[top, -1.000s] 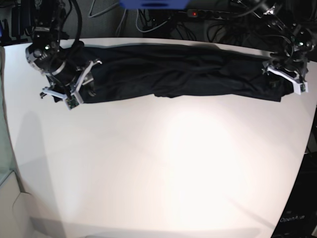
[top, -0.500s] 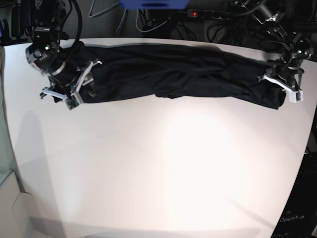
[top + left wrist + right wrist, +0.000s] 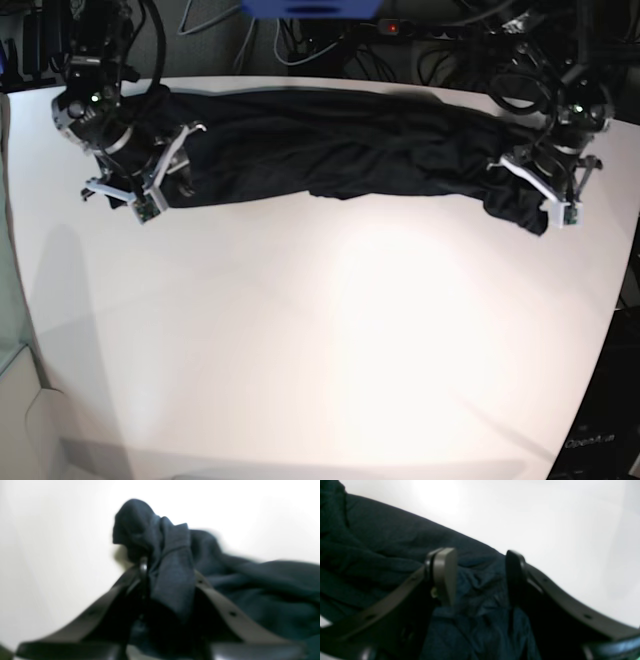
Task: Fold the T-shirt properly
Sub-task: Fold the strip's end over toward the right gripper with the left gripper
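the big dark charcoal, almost black, soft long-sleeved t-shirt [image 3: 340, 140] lies bunched in a long band across the far side of the white desk [image 3: 330, 340]. the left gripper [image 3: 170, 580] has its jaws pinched on a fold of cloth at one end. the right gripper [image 3: 480, 577] stands over the other end, jaws wide, cloth between them.

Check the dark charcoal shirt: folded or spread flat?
Neither: the dark charcoal thin-fabric shirt lies bunched in a long, wrinkled band across the white table's far edge, no neat fold visible.
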